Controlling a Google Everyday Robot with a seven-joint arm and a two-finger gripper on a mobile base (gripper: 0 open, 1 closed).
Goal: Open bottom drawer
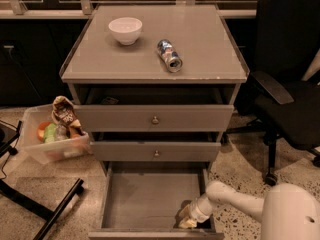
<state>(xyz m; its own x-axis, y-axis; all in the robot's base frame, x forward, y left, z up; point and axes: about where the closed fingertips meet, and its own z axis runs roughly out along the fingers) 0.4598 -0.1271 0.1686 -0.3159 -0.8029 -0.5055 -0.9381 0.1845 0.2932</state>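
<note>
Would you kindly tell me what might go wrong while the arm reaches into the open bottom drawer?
1. The tool sits inside the bottom drawer at its front right corner; withdrawing sideways may snag the drawer's wall and jolt the cabinet.
2. A jolt might roll the can, which lies on its side on top, off the edge.
</note>
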